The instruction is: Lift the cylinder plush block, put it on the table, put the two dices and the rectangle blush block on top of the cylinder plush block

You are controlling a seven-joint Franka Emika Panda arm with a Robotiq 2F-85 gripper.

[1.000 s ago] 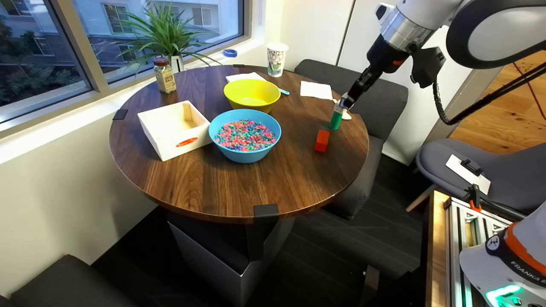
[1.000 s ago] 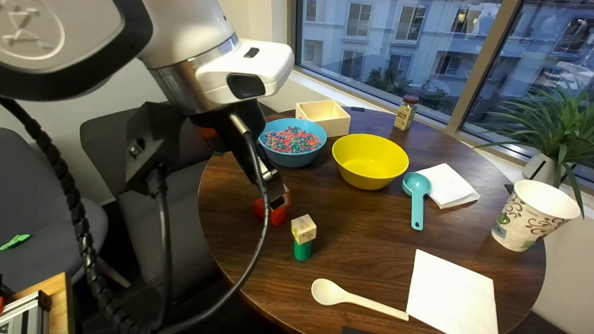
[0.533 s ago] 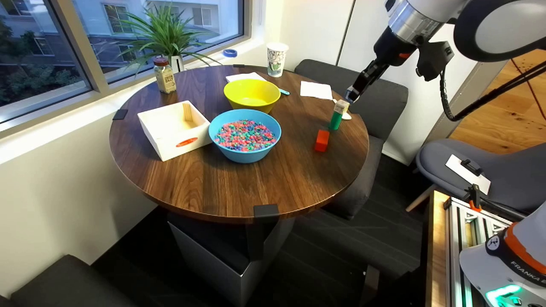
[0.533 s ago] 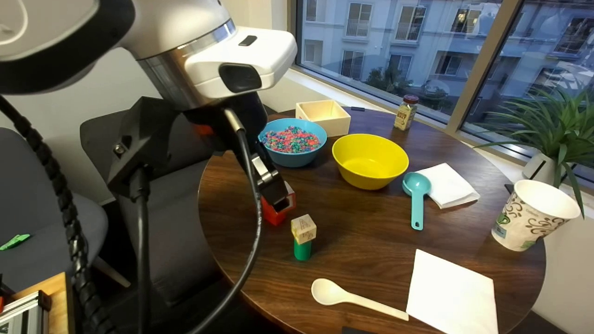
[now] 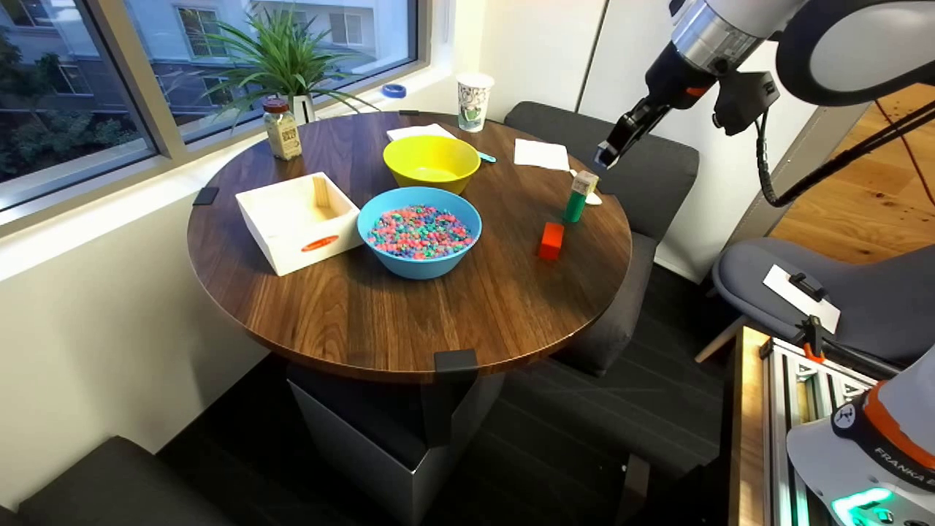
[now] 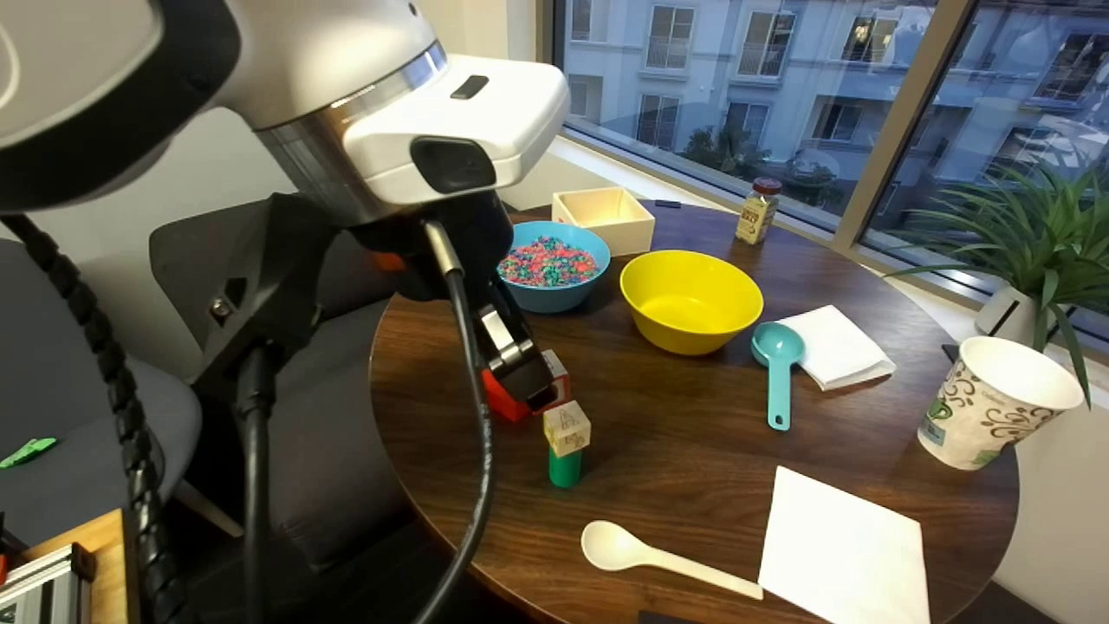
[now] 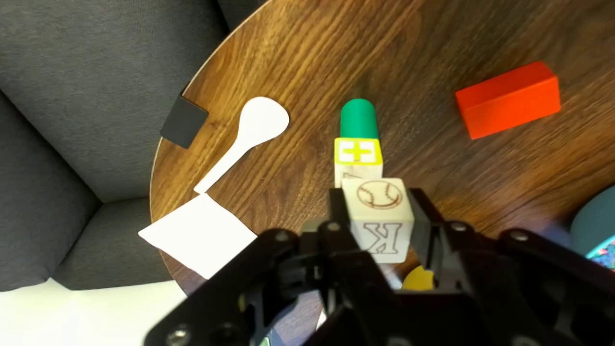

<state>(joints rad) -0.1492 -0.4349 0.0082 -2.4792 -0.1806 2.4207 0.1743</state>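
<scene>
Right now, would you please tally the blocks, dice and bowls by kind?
Blocks: 2 (green block, red block)
Dice: 2 (stacked die on the green block, held die in the pincer)
Bowls: 2 (blue bowl, yellow bowl)
Total: 6

Round dark wooden table [image 5: 409, 321]. On it: green block [image 5: 575, 207] upright, red block [image 5: 551, 241] near; blue bowl [image 5: 420, 267] just beside box [image 5: 292, 256], yellow bowl [image 6: 684, 338] near; jar [image 6: 756, 217] by rim; cup [image 6: 988, 407]; scoop [image 6: 779, 386] by folded napkin [image 6: 836, 347]; spoon [image 6: 645, 555], handle end at edge of flat napkin [image 6: 845, 546]; black clips [image 5: 454, 361] along rim.
</scene>
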